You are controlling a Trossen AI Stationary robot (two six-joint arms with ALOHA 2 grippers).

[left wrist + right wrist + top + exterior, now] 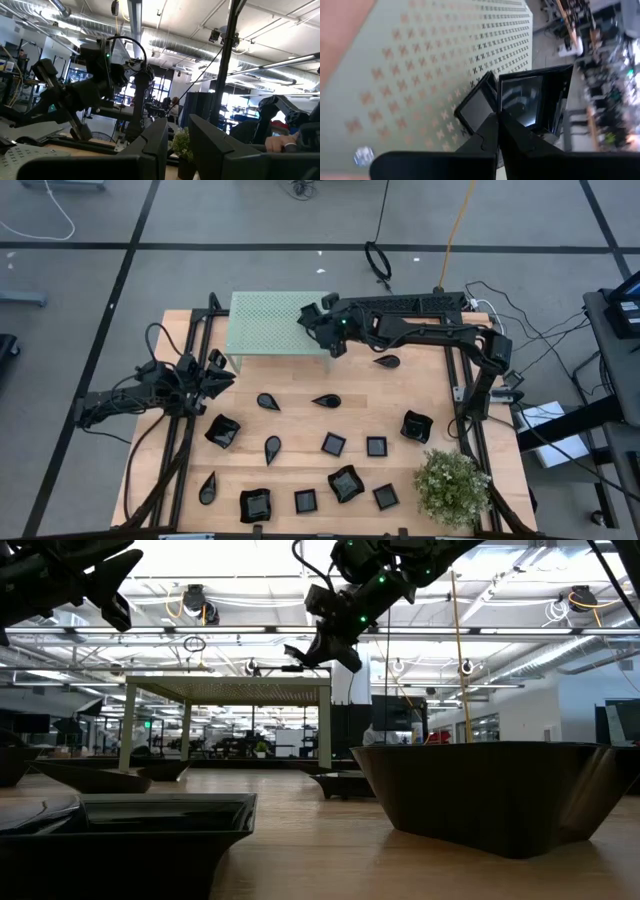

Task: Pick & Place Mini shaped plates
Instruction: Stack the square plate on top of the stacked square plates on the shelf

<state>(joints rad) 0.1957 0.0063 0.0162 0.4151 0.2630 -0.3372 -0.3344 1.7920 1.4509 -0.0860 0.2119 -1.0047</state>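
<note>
The wooden tabletop [430,385] carries everything. The green perforated platform [265,325] stands on legs at its far edge, left of the middle. A small potted plant [452,486] sits near the tabletop's near right corner.

The right arm reaches along the far edge, and the right gripper [322,326] hangs over the platform's right end. In the right wrist view its fingers are clenched on the rim of a square black plate [532,102], held just above the perforated surface. The left arm waits at the tabletop's left edge; the left gripper [215,372] has its fingers set partly apart with nothing between them.

The other mini shaped plates [333,444] lie scattered over the near half of the tabletop: wavy-rimmed ones toward the left [222,431], right [416,426] and near middle [346,483], small squares along the near edge, and teardrop dishes toward the centre, with one teardrop [387,361] lying just beside the platform's right end.
</note>
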